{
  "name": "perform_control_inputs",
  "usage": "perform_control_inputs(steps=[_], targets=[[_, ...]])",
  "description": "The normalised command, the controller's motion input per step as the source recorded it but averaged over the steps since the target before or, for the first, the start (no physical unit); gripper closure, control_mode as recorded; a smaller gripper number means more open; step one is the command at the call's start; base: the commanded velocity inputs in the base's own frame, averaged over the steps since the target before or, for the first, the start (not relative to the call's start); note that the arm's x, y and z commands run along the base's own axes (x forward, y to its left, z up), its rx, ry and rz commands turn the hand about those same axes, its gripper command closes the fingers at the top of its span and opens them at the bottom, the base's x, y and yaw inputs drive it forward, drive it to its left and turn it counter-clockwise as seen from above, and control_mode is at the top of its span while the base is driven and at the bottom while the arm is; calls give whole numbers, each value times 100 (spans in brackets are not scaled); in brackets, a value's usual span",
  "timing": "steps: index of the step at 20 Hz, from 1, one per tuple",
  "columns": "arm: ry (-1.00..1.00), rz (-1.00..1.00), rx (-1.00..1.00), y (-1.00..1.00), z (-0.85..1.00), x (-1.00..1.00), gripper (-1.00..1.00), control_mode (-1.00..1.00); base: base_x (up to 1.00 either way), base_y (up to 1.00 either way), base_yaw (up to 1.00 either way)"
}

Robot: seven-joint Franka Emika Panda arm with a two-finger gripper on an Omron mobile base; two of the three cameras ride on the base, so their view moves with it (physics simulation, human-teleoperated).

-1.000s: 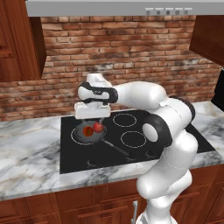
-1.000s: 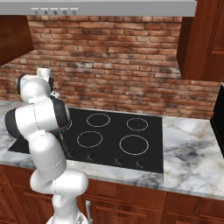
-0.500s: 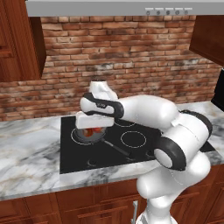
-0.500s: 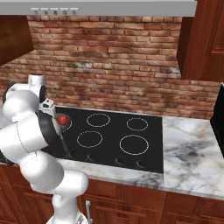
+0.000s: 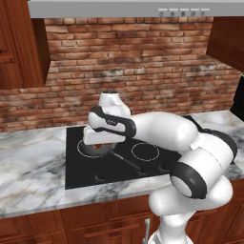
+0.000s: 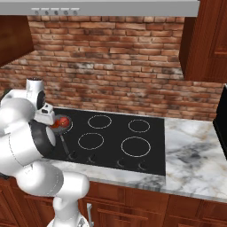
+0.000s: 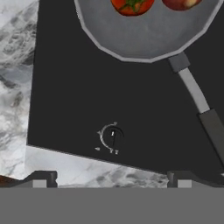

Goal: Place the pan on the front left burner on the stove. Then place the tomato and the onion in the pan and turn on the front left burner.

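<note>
Between the spread fingertips of the two-finger dark gripper (image 7: 111,180), which stands wide open with nothing in it, the hand view looks down on a small round dark knob (image 7: 112,136) with pale tick marks, set in the flat black glass stove (image 7: 61,105) and lying just ahead of the jaws. Farther ahead of the jaws sits the shallow round dark grey frying pan (image 7: 144,37), its long straight handle (image 7: 199,105) running back past the jaws on one side. Inside the pan, near its middle, lie the bright orange-red tomato (image 7: 132,5) with a green-dark stem spot and, just beside it, the duller pinkish-red onion (image 7: 180,3). Off to the other side of the jaws the grey-veined marble counter (image 7: 15,65) meets the glass edge. From the left base view the white arm covers most of the pan (image 5: 97,147), which rests on the large white-ringed front left burner (image 5: 79,147).
</note>
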Motion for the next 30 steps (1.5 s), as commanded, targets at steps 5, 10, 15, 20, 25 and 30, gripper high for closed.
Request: perform_control_inputs(steps=[5,10,15,20,25,30], targets=[[0,0,0,2,0,0,-100,-100,0,0,0],[0,0,0,9,0,0,-100,-100,0,0,0],[0,0,0,9,-1,0,-100,-100,0,0,0],[4,0,0,0,-22,0,-100,-100,0,0,0],[0,-1,0,-9,-25,0,-100,-100,0,0,0],[2,-3,0,-4,-18,0,-100,-100,0,0,0]])
